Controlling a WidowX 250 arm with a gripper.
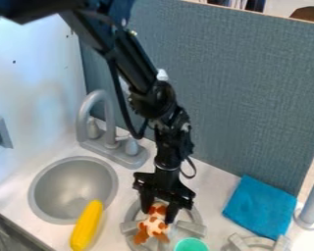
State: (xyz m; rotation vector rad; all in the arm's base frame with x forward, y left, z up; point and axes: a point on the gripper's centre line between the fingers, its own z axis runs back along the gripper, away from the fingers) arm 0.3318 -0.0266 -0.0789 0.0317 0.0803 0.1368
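bright, diffuse light | source unclear | pale glare on side wall (38, 93) | soft sheen in sink (73, 184)

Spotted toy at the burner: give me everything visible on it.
The spotted toy is small, white with orange-brown patches, and looks soft, like plush. Two orange-brown, foot-like parts stick out at its near end. It is over the grey burner, behind and left of the green cup. Its far end sits directly beneath the black end effector, partly hidden. Can't tell if it is gripped or resting on the burner.
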